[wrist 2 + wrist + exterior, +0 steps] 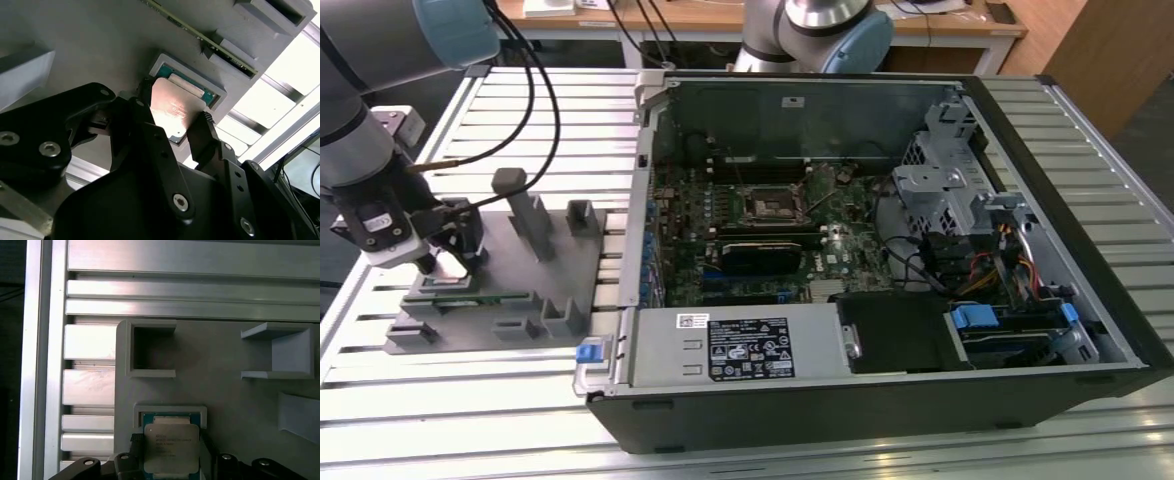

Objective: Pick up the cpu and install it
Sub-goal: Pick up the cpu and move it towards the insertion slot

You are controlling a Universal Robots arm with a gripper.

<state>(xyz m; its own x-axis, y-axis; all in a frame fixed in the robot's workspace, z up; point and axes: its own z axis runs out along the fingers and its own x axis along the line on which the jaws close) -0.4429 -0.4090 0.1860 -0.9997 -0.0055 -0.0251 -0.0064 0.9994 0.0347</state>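
The arm's black two-fingered gripper (174,117) is pinching the small flat square cpu with a silvery-grey metal top (171,450). One finger (150,125) is pressed against one edge and the other finger against the opposite edge. In the second wrist view the chip is straight, and its teal edges lie within the rim of the plain grey square pocket (170,410) under it. Whether it rests in the pocket or is just clear of it cannot be told. That pocket belongs to the grey plastic fixture with upright posts and open box-shaped holders (507,275). It lies close to the fixture's outer edge, just beside an empty square holder (147,350). The fixture sits on the slatted aluminium bench (454,400), near the bench edge on the exterior view's left. The open black computer case (1107,270) lies just beside the fixture, towards the bench's other edge. Its dark metal square socket frame (774,205) sits on the green motherboard, well apart from the gripper.
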